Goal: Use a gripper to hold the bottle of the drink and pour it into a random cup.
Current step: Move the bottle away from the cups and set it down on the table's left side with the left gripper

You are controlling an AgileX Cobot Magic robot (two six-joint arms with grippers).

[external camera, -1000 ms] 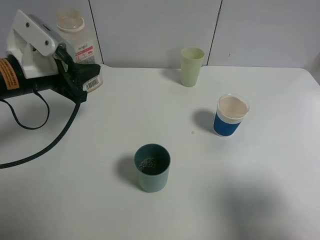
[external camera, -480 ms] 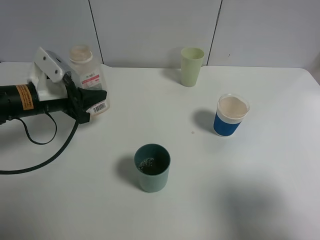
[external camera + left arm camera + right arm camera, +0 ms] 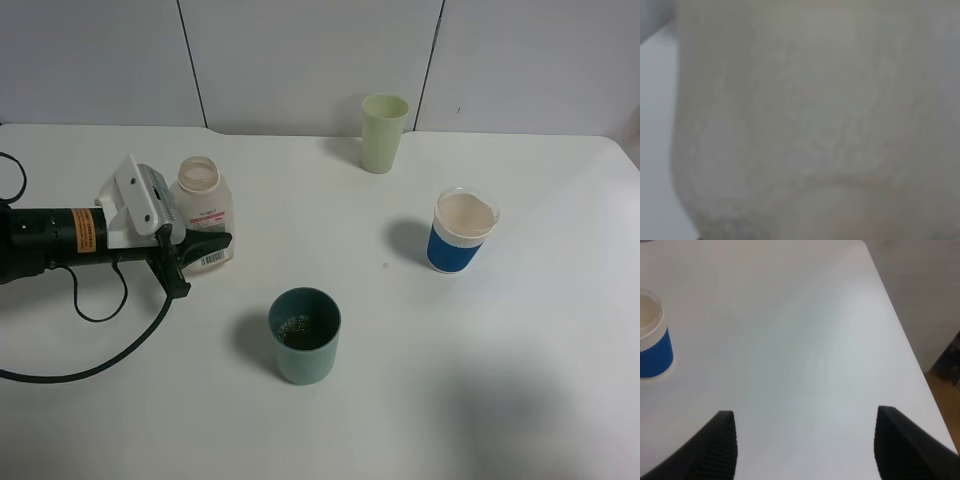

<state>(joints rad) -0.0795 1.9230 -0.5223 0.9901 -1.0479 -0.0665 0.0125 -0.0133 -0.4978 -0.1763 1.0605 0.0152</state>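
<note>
Your left hand (image 3: 205, 250) has lowered the bottle (image 3: 203, 210) onto the tabletop (image 3: 520, 380), jaws clamped on it, at the cup's (image 3: 304, 335) 10 o'clock. Next, release.

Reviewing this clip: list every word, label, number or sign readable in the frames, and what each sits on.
No text can be read in any view.
Bottle: white-and-red label with a barcode patch, print too small to read.
Left gripper: orange label on its arm, dark print too small to read.
Blue-and-white cup, teal cup, pale green cup: no markings visible.
</note>
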